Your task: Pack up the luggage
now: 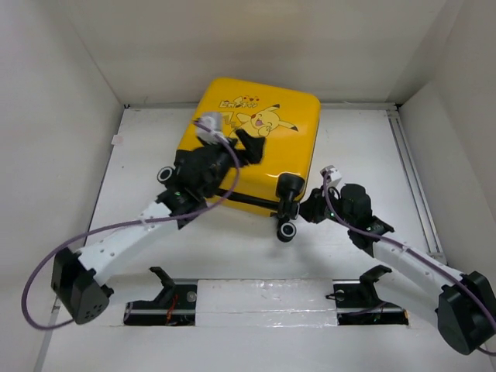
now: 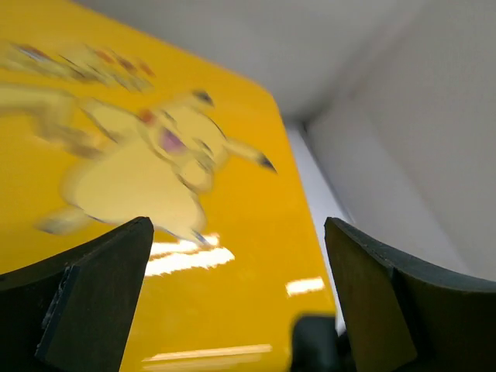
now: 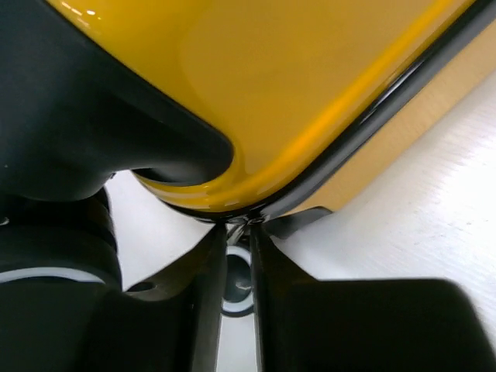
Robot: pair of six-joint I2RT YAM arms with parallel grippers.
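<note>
White table [image 1: 147, 143]: luggage [image 1: 291, 147] beneath spread left jaws.

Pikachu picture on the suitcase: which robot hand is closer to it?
Left. The left gripper hovers over the luggage, right beside the Pikachu picture. The right gripper is down at its near corner, by a wheel.

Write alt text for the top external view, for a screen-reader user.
A closed yellow suitcase with a cartoon print lies flat on a white table, lid up. The left gripper is open above the lid, and the right gripper sits at the suitcase's near right corner, beside a wheel.
</note>
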